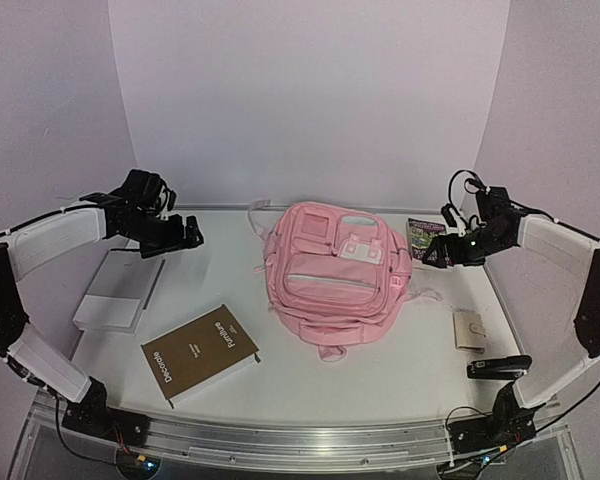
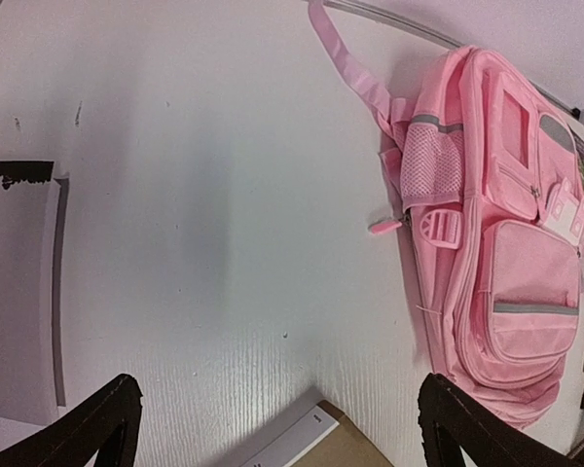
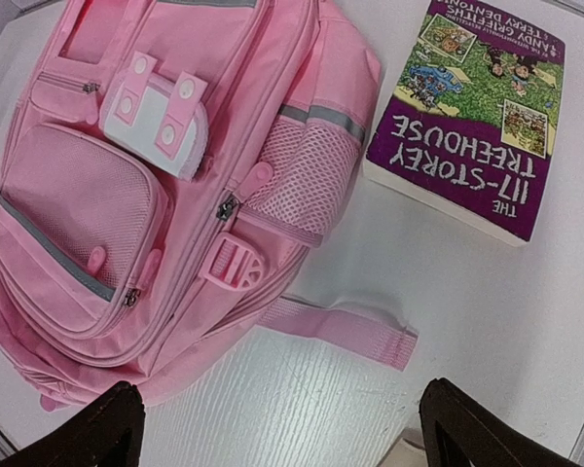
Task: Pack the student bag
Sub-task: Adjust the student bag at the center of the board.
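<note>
Left hand [image 1: 190, 233] and right hand [image 1: 432, 252] hover, fingers apart, nothing held; student bag [image 1: 332, 275] flat between them, front up, probably so both reach zips. Packing not begun.

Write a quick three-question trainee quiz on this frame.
1. True or false: the left gripper is holding the brown book.
2. Which item lies nearest the right gripper? A) purple book B) stapler C) white box
3. Fill in: the student bag lies with its front pockets facing ___.
Key: 1 false, it hovers open and empty; 2 A; 3 up.
</note>
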Action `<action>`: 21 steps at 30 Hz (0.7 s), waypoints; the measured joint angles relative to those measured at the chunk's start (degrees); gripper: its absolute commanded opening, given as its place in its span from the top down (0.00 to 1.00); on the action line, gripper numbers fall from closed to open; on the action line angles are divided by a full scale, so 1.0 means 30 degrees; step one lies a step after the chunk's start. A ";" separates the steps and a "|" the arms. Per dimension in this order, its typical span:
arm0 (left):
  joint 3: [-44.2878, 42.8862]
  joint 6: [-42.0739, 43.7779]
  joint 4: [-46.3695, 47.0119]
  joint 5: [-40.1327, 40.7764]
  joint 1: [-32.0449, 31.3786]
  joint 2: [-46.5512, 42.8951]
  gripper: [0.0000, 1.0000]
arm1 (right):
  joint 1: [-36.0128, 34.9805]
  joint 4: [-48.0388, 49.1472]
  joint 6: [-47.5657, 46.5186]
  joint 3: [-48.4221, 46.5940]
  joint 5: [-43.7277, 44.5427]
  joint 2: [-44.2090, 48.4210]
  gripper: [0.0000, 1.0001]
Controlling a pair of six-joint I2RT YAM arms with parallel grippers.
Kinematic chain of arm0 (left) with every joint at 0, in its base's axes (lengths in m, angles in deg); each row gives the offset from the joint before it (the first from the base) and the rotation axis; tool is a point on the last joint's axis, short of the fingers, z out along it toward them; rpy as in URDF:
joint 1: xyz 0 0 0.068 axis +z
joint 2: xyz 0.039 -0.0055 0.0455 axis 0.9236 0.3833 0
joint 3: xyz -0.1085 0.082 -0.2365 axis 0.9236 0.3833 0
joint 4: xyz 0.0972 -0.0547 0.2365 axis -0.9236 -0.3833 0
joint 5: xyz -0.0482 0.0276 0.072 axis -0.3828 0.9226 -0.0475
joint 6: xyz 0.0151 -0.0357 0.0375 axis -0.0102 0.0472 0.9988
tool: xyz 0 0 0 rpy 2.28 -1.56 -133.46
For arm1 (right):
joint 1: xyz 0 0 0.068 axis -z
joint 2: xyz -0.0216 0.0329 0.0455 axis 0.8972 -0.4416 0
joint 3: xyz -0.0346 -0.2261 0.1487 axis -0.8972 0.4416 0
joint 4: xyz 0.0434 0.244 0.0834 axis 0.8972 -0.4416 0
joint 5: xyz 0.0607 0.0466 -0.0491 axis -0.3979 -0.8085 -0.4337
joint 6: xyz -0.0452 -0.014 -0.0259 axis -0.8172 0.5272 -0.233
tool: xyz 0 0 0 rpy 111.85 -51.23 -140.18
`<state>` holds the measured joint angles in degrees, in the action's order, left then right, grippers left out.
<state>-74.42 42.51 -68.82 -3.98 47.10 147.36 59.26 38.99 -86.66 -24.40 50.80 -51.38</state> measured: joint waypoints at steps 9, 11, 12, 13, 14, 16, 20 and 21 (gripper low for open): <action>-0.2691 0.1323 -0.0049 -0.2622 0.0000 0.2204 0.00 | 0.0000 0.0042 0.0876 0.0036 -0.0754 -0.0342 0.01; -0.3608 0.1383 0.0128 -0.3469 0.0000 0.2914 0.00 | -0.0003 0.0107 0.1113 0.0036 -0.0944 -0.0699 0.01; -0.4137 0.1381 0.0232 -0.3929 -0.0004 0.3350 0.00 | -0.0022 0.0141 0.1233 0.0036 -0.1026 -0.0951 0.01; -0.4760 0.1374 0.0369 -0.4409 -0.0016 0.3897 0.00 | -0.0046 0.0152 0.1342 0.0036 -0.1068 -0.1201 0.01; -0.5515 0.1354 0.0574 -0.4857 -0.0045 0.4653 0.00 | -0.0075 0.0151 0.1449 0.0036 -0.1067 -0.1429 0.01; -0.7061 0.1339 0.0820 -0.5502 -0.0145 0.6213 0.00 | -0.0210 0.0137 0.1646 0.0008 -0.1018 -0.1860 0.01; -0.9697 0.1290 0.1262 -0.6419 -0.0625 0.9374 0.00 | -0.0558 0.0156 0.2318 -0.0298 -0.1009 -0.2684 0.01; -1.0209 0.1236 0.1310 -0.6576 -0.0797 1.0017 0.01 | -0.0675 0.0195 0.2437 -0.0344 -0.1019 -0.2829 0.01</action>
<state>-105.04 46.22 -64.89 -23.71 44.71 177.41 57.24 39.57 -79.34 -25.43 47.74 -59.86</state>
